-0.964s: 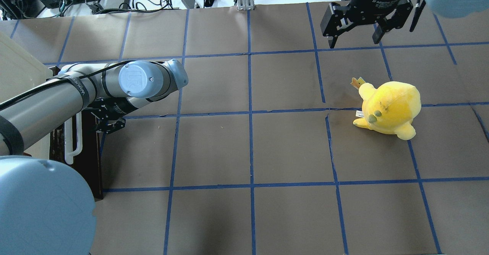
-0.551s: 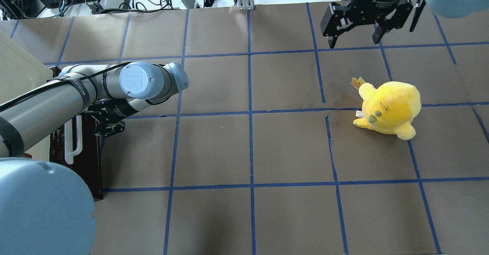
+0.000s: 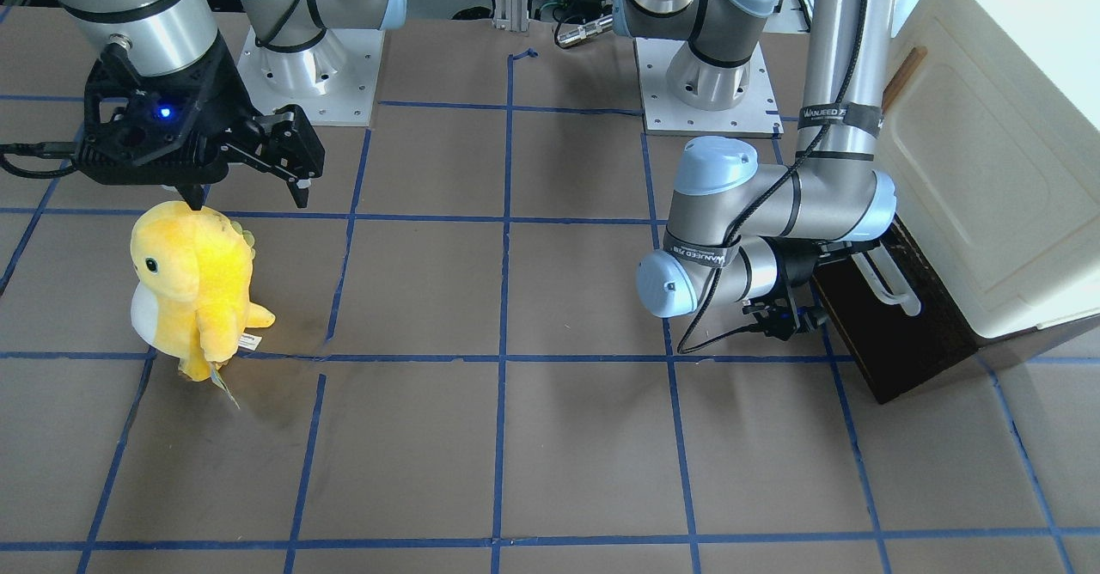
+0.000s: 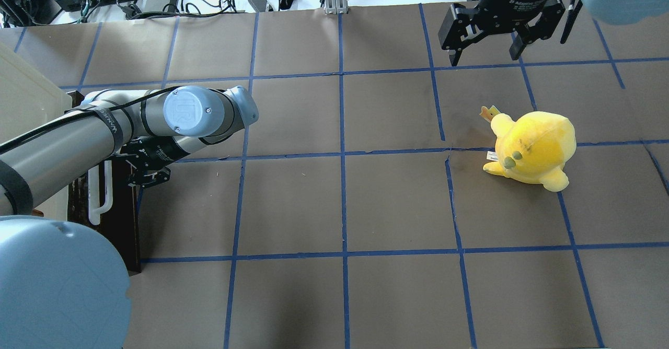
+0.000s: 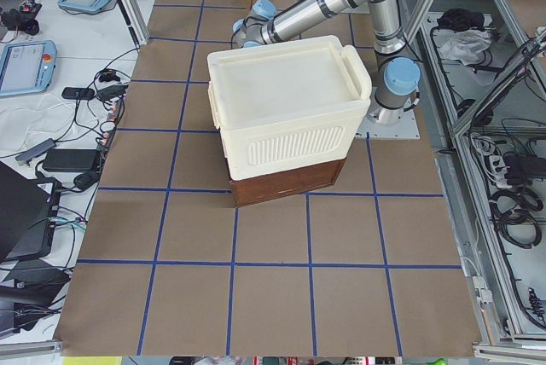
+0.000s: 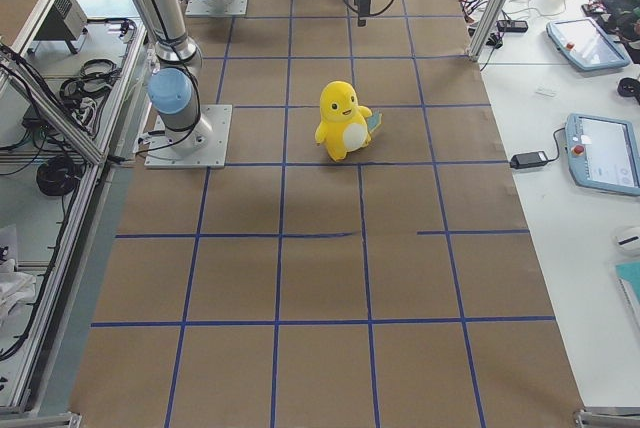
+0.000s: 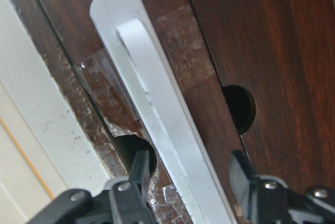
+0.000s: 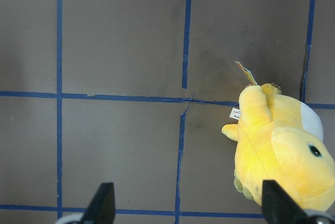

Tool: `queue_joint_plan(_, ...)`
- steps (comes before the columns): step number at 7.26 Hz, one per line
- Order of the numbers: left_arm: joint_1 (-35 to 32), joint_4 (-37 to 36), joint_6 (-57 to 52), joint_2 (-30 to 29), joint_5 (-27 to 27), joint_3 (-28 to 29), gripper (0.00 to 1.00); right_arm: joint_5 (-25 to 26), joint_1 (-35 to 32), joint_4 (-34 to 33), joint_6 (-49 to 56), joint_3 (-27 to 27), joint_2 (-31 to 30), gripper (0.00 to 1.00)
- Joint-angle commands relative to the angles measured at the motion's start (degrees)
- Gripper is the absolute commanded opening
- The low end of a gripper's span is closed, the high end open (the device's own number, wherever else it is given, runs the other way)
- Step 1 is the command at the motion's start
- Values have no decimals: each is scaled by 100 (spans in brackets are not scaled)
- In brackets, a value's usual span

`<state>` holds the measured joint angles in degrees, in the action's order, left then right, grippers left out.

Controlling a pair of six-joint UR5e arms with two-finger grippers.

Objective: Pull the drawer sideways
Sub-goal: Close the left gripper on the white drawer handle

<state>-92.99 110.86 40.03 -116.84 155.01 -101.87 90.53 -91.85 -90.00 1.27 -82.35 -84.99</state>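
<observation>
left pincer (image 7: pixel 188 166) edged toward drawer (image 7: pixel 251 41) | jaws apart, astride its white handle (image 7: pixel 149 98) | right pincer (image 4: pixel 484 56) apart

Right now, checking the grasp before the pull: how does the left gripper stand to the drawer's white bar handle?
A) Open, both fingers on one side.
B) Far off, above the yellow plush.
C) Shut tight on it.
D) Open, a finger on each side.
D: the left wrist view shows the left gripper open, its fingers flanking the white bar handle of the drawer, with a gap on both sides.
</observation>
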Motion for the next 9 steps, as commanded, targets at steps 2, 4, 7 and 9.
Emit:
queue_joint_plan(2, -8, -12, 14, -23, 3, 18, 35, 0, 0, 0, -4, 0, 0, 100)
queue_joint_plan(4, -8, -12, 40, -57, 3, 27, 35, 0, 0, 0, -4, 0, 0, 100)
queue_joint_plan(7, -8, -12, 40, -67, 3, 36, 34, 0, 0, 0, -4, 0, 0, 100)
queue_joint_plan(9, -17, -12, 32, -67, 11, 36, 26, 0, 0, 0, -4, 0, 0, 100)
